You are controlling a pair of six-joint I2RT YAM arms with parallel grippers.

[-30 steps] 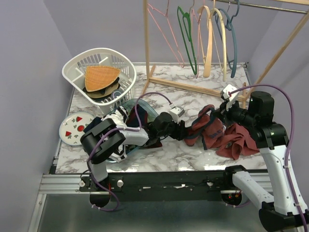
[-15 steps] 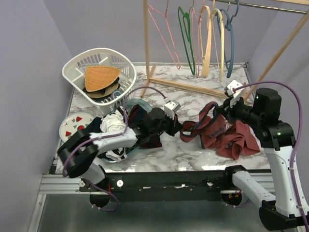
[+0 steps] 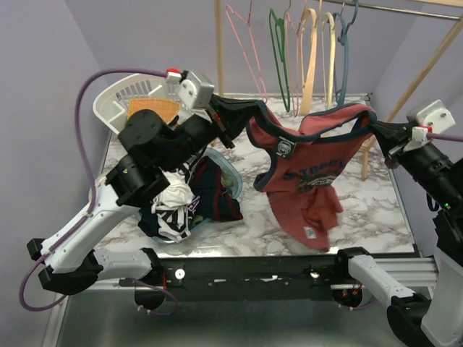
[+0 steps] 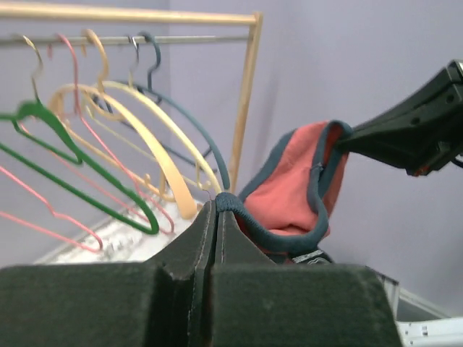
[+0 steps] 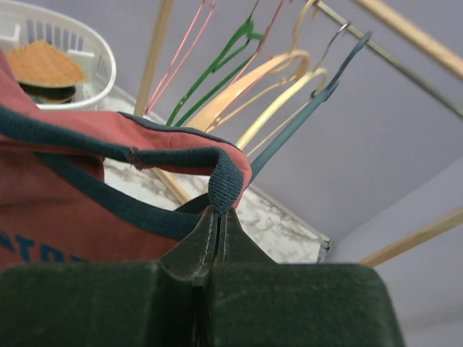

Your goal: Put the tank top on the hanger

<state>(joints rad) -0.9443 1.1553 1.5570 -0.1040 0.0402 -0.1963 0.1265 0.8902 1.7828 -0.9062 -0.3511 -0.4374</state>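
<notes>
The maroon tank top [image 3: 311, 170] hangs in the air above the marble table, stretched between both grippers by its navy-trimmed shoulders, chest print facing the camera. My left gripper [image 3: 230, 116] is shut on the left shoulder strap; in the left wrist view its tips [image 4: 215, 206] pinch the navy trim of the tank top [image 4: 289, 191]. My right gripper [image 3: 377, 124] is shut on the right strap, its tips [image 5: 219, 211] clamping the navy edge of the tank top [image 5: 72, 210]. The slate-blue hanger [image 3: 346, 50] hangs on the rack behind the shirt, rightmost of the row [image 4: 192, 119] [image 5: 304, 116].
A wooden rack [image 3: 218, 58] at the back carries a pink hanger [image 3: 246, 36], a green hanger [image 3: 278, 50] and cream hangers [image 3: 312, 50]. A white basket [image 3: 108, 105] stands at the back left. Piled clothes, one black-and-white striped [image 3: 172, 210], lie under the left arm.
The left gripper closed on the shirt. Both arms then rose, lifting the crumpled tank top and spreading it wide in front of the rack.
</notes>
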